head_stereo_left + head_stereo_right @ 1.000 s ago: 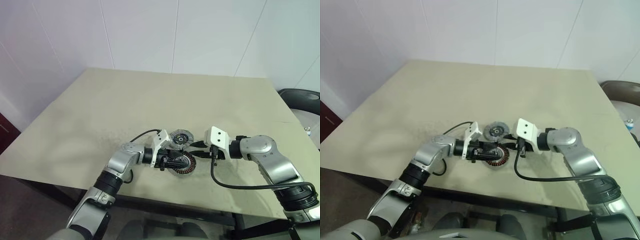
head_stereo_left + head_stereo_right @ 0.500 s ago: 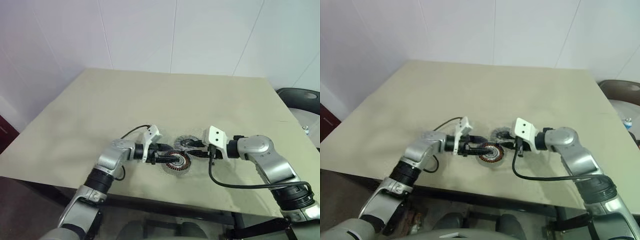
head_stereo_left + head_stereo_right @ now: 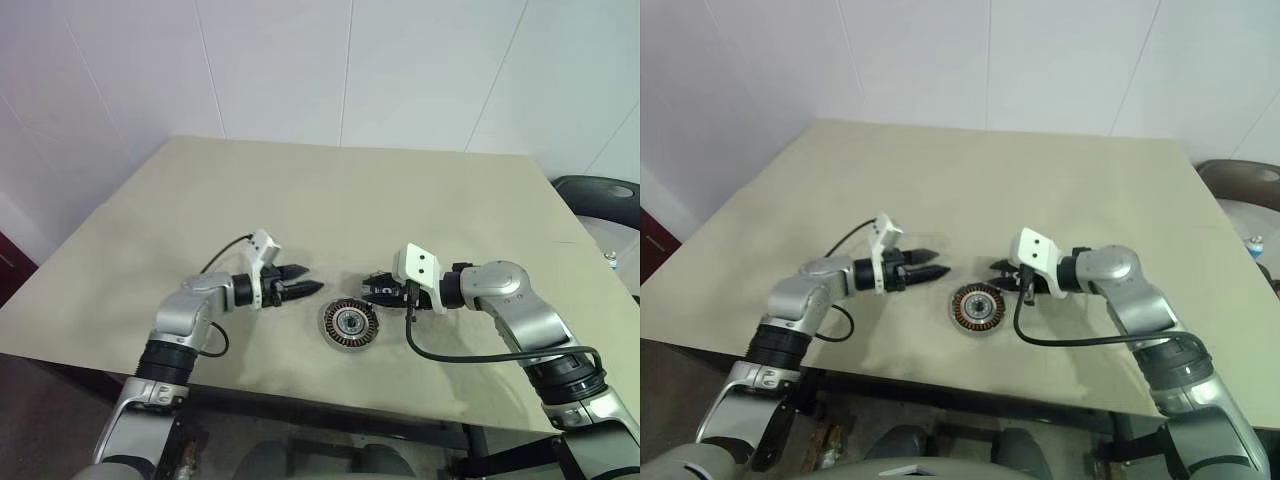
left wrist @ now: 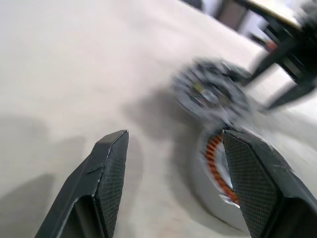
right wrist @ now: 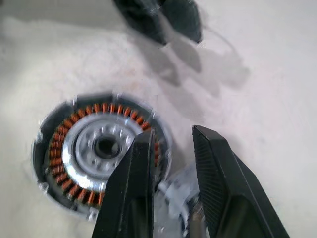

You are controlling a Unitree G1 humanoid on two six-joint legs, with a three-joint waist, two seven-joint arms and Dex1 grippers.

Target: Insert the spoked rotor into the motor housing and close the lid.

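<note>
The motor housing (image 3: pixel 349 323) lies flat on the table with its copper windings facing up, free of both grippers. My left gripper (image 3: pixel 310 281) is open and empty, a short way to the housing's left, pointing at it. My right gripper (image 3: pixel 369 286) hovers just behind the housing and is shut on the rim of the spoked rotor (image 4: pixel 213 94), a dark round wheel held close above the table. In the right wrist view the housing (image 5: pixel 101 151) sits just beyond the right fingers (image 5: pixel 141 168). The lid is out of view.
The beige table (image 3: pixel 300 190) stretches wide behind and to both sides, and its front edge runs close below the housing. A dark chair (image 3: pixel 600 192) stands off the table's far right corner. White walls back the table.
My left gripper has let go of the housing and drawn back to the left. The housing, tilted in its grip before, now lies flat. My right gripper has edged left with the rotor.
</note>
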